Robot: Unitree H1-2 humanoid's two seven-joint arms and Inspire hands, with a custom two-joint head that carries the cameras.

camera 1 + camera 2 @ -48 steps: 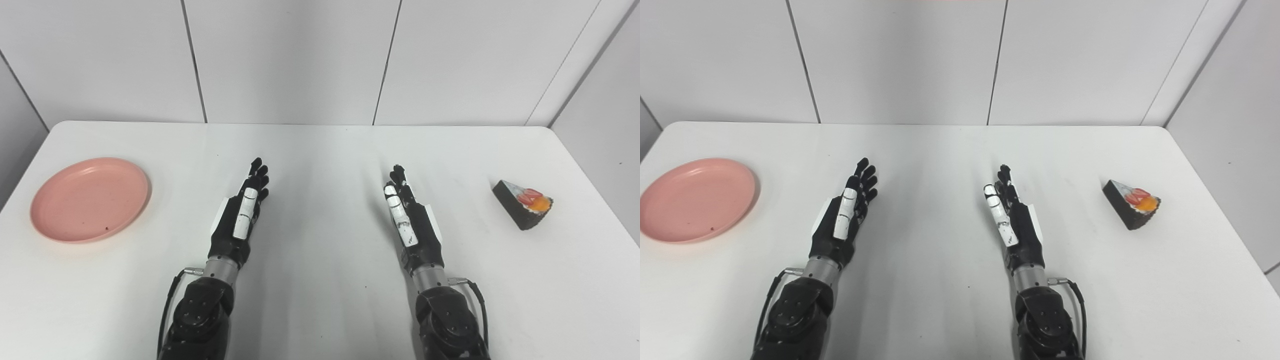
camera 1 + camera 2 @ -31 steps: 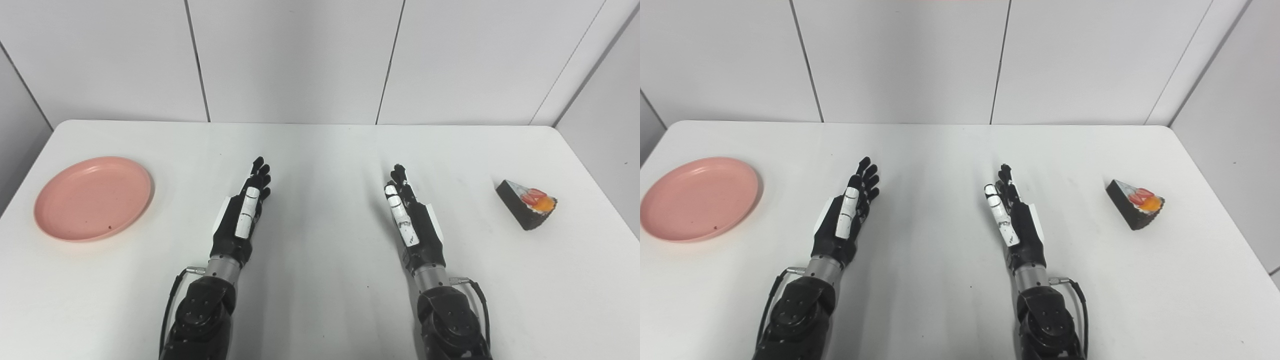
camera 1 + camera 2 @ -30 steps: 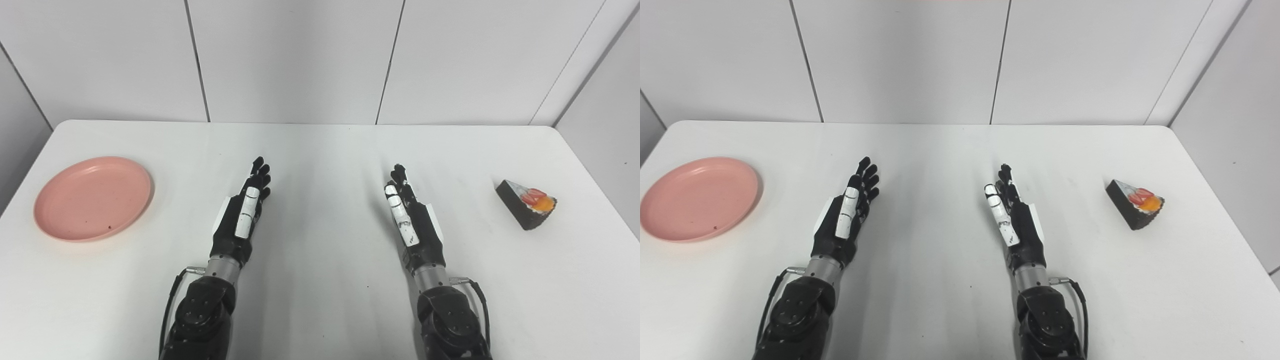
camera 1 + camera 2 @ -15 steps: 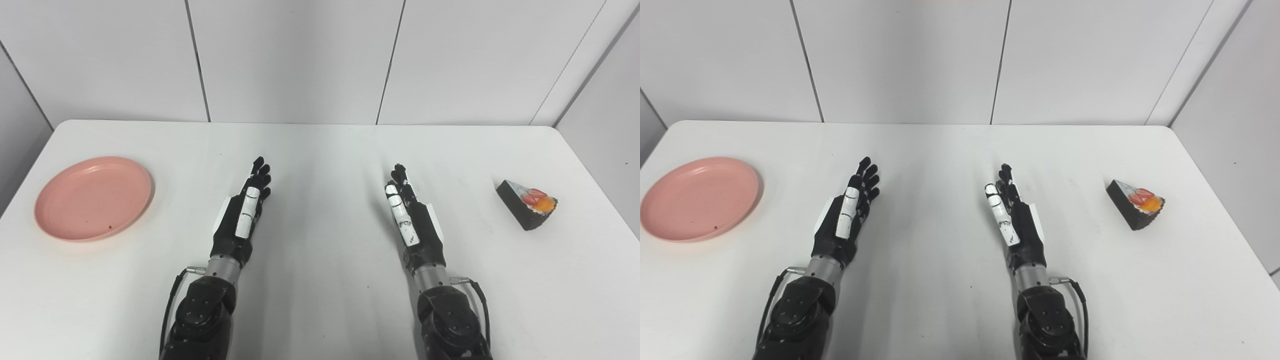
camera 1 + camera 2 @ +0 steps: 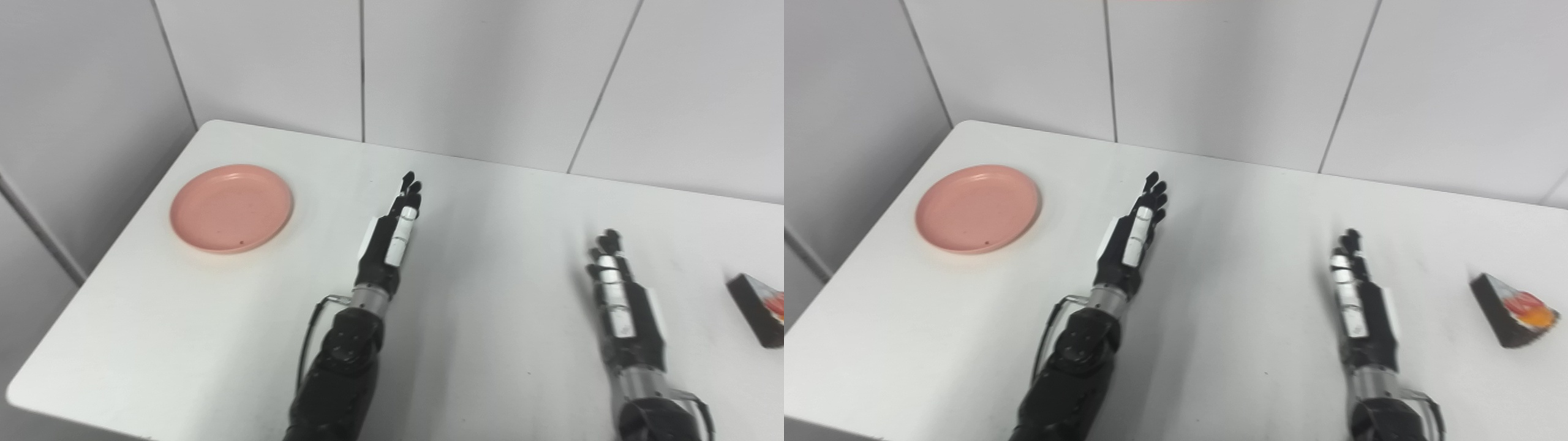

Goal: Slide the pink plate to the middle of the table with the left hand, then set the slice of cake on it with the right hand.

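The white surface point(image 5: 1249, 306) carries everything, and nothing on it has been brought to the middle yet. The pink plate point(image 5: 977, 207) lies flat near the far left corner, well apart from my left robot hand point(image 5: 1130, 245), which hovers palm-in with fingers straight and spread a little, holding nothing. The plate looks like light, stiff plastic with a low raised rim, so I judge it will skate easily on this smooth top. I would lay my fingertips over its far-left rim and draw it toward the centre, pressing lightly so it does not tip or shoot ahead.

My right robot hand point(image 5: 1360, 300) is likewise empty, fingers extended. The slice of cake point(image 5: 1513, 310) sits near the right edge, a dark wedge with red and orange topping. Whether it is soft or a rigid model I cannot tell; I would pinch its dark flanks low and gently, sparing the topping.
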